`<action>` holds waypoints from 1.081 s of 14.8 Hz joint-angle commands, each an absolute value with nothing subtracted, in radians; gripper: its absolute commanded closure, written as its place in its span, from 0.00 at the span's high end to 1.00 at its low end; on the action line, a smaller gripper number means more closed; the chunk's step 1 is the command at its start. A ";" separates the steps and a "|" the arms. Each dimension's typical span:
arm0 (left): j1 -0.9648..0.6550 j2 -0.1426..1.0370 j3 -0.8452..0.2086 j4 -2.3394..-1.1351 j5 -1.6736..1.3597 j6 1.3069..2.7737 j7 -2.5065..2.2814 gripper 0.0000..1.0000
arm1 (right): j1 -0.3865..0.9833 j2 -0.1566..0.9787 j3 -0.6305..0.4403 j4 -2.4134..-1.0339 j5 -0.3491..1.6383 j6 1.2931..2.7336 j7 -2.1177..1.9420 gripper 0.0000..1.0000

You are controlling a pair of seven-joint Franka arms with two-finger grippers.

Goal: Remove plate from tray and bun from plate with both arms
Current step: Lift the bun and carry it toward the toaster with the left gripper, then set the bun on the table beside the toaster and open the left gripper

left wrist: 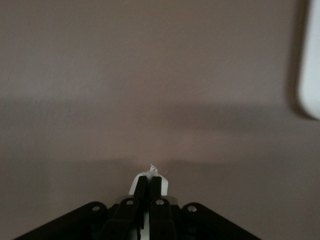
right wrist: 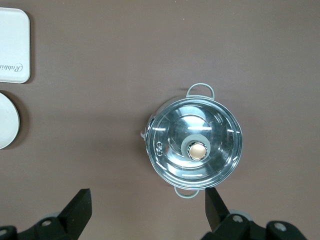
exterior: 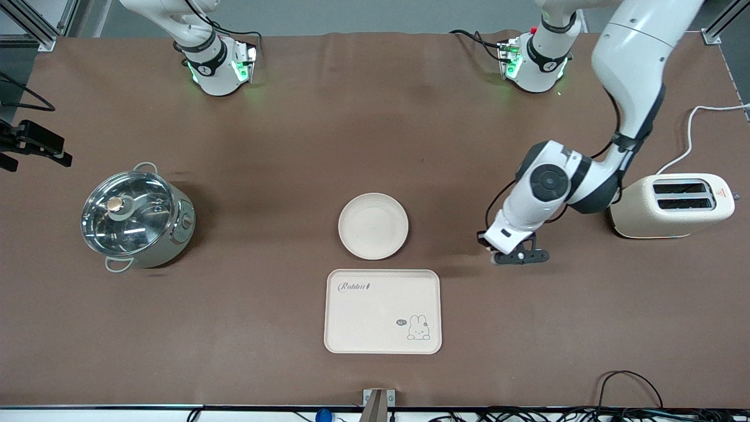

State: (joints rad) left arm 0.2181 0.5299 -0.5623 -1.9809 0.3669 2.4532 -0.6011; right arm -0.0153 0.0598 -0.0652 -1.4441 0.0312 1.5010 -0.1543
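Note:
The round cream-white plate [exterior: 373, 225] lies on the brown table at the middle, just farther from the front camera than the tray; its edge also shows in the right wrist view [right wrist: 7, 120]. The bun is in my left gripper. My left gripper [exterior: 518, 255] hangs low over bare table between the plate and the toaster, fingers shut on the bun, a small white bit at their tips. My right gripper [right wrist: 147, 207] is open and empty, high above the pot; it shows at the left edge of the front view.
A steel pot with a glass lid [exterior: 136, 220] stands toward the right arm's end [right wrist: 195, 145]. A cream toaster [exterior: 674, 205] stands toward the left arm's end. The rectangular rabbit tray [exterior: 382, 311] lies near the table's front edge [right wrist: 12, 45].

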 commanded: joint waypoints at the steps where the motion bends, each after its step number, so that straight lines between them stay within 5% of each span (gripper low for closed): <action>1: 0.365 0.508 -0.649 -2.056 0.357 2.468 -0.514 0.15 | -0.012 0.063 -0.055 -1.434 0.017 1.491 -0.140 1.00; 2: 0.380 0.511 -0.649 -2.054 0.357 2.470 -0.473 0.48 | -0.012 0.061 -0.055 -1.434 0.017 1.490 -0.138 1.00; 3: 0.396 0.515 -0.649 -2.049 0.359 2.471 -0.435 0.95 | -0.012 0.061 -0.055 -1.434 0.017 1.488 -0.138 1.00; 8: 0.399 0.528 -0.650 -1.962 0.371 2.459 -0.397 1.00 | -0.009 0.061 -0.054 -1.434 0.018 1.491 -0.138 1.00; 14: 0.356 0.531 -0.716 -1.449 0.359 1.839 -0.307 1.00 | -0.012 0.061 -0.055 -1.431 0.018 1.491 -0.140 1.00; 16: 0.373 0.503 -0.774 -1.378 0.359 1.708 -0.311 1.00 | -0.017 0.061 -0.055 -1.434 0.020 1.486 -0.143 1.00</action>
